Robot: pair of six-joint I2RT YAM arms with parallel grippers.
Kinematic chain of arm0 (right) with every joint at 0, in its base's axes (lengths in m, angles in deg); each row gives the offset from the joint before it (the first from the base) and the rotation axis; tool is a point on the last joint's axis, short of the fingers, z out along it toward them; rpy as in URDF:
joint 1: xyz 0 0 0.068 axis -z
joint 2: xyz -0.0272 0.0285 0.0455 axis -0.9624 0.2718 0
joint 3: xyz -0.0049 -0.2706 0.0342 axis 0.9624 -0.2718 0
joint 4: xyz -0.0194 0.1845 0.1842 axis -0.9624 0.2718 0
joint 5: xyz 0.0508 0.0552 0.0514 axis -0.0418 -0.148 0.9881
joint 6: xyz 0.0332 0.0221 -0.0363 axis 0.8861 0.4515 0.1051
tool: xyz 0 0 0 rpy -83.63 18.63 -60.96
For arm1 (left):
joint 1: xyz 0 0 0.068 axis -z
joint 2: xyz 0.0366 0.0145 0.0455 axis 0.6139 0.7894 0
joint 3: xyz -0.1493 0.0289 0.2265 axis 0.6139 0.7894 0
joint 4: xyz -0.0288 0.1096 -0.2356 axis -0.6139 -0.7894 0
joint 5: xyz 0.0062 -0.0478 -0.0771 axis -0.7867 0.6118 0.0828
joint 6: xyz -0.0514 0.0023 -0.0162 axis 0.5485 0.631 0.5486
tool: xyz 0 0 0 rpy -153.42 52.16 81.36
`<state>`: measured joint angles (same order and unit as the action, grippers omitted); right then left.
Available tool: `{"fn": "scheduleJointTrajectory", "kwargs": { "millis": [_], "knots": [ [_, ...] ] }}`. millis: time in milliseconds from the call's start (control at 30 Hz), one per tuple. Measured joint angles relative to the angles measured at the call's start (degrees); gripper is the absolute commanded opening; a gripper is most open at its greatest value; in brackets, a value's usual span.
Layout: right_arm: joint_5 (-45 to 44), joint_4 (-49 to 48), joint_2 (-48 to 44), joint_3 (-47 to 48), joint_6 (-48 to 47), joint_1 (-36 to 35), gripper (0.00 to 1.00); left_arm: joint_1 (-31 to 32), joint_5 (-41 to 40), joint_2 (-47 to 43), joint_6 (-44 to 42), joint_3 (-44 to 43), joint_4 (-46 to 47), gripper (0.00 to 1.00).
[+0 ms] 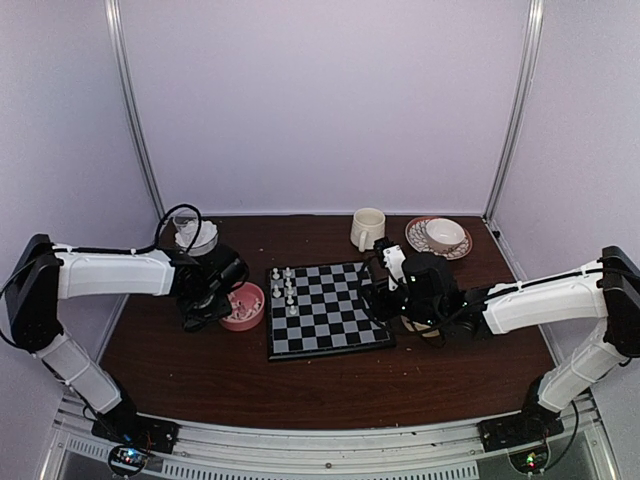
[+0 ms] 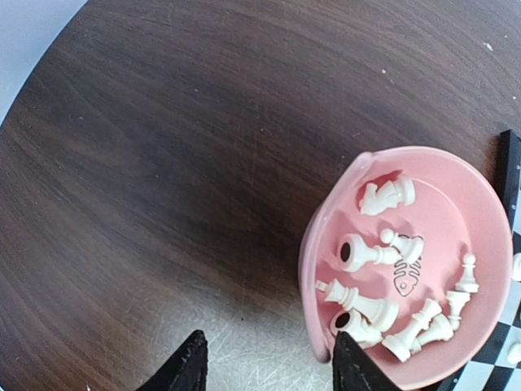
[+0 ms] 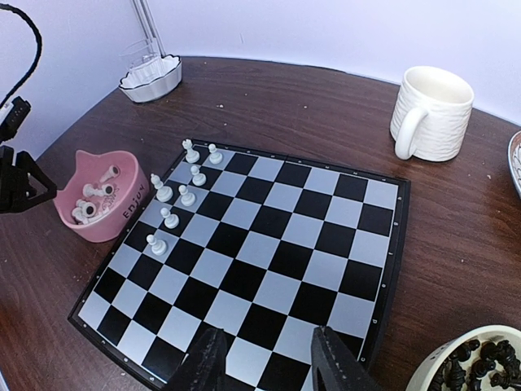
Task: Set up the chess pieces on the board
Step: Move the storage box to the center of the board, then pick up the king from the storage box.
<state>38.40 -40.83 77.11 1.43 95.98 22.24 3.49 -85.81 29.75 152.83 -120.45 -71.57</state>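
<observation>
My left gripper, spread and empty, hangs over the pink bowl's rim; best to centre on one lying white piece, then pinch across its stem.

White chess pieces, pink bowl, black-and-grey checked board, dark brown wood-grain table, cream mug.

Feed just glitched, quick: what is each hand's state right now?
Left hand: open, holding nothing, by the pink bowl.
Right hand: open, holding nothing, over the board.
</observation>
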Motion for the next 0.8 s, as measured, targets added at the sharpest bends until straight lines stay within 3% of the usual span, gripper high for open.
{"fn": "scheduleJointTrajectory", "kwargs": {
  "millis": [400,700,800],
  "knots": [
    [0.2,0.0,0.0,0.0,-0.07,0.0,0.38,0.0,0.11,5.31,0.94,-1.42,2.21,0.36],
    [0.63,0.0,0.0,0.0,-0.07,0.0,0.38,0.0,0.04,6.36,1.66,-1.84,3.06,0.18],
    [0.74,0.0,0.0,0.0,-0.07,0.0,0.38,-0.07,0.0,6.36,1.68,-1.86,3.1,0.06]
  ]
}}
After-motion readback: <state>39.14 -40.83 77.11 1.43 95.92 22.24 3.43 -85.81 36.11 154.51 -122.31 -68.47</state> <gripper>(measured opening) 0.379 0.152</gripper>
